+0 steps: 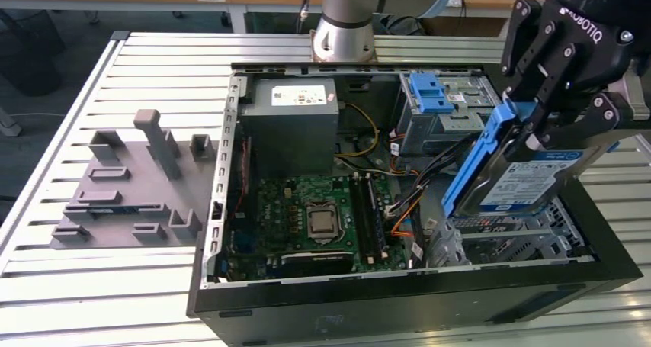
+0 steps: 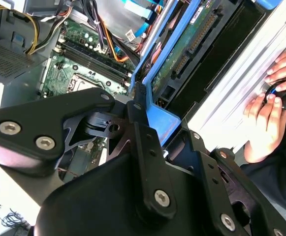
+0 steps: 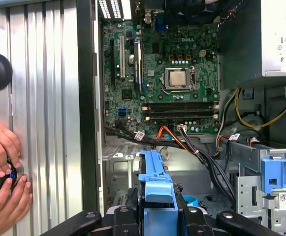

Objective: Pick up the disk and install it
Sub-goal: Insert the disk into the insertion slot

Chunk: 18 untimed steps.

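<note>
One end of the flat silver hard disk with blue plastic rails hides behind the black jaws pinching it. It hangs tilted above the open black computer case, which holds a green motherboard and a grey metal power-supply box.

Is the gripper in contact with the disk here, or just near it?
Touching. In the exterior view the gripper clamps the disk at its upper end, holding it above the open computer case.

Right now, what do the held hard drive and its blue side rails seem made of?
The flat silver hard drive looks like metal, probably: dull grey sheen beside its blue-and-white label. Its blue side rails look like moulded plastic: matte, evenly coloured.
</note>
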Available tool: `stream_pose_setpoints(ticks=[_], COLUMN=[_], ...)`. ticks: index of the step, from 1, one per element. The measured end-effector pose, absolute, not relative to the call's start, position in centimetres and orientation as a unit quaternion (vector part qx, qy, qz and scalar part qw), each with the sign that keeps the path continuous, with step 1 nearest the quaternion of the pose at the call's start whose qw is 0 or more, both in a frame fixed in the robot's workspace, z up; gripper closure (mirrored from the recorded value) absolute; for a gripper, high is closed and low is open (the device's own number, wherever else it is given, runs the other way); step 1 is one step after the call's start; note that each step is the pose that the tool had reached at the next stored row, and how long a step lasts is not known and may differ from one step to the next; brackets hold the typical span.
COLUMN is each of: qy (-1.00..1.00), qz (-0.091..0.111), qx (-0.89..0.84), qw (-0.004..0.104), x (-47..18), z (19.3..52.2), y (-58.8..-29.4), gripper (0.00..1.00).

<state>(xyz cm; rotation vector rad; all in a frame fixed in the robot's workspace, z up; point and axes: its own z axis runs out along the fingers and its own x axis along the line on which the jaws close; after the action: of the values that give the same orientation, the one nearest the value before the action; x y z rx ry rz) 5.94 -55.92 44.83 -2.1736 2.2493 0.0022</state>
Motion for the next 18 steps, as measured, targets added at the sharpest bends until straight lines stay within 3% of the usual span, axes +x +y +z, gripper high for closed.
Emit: stream_pose_setpoints(ticks=[18], qy=[0.714], qz=[0.001], qx=[-0.700], qw=[0.007], x=[7.09], z=[44.22], y=[-56.15], gripper=[0.64])
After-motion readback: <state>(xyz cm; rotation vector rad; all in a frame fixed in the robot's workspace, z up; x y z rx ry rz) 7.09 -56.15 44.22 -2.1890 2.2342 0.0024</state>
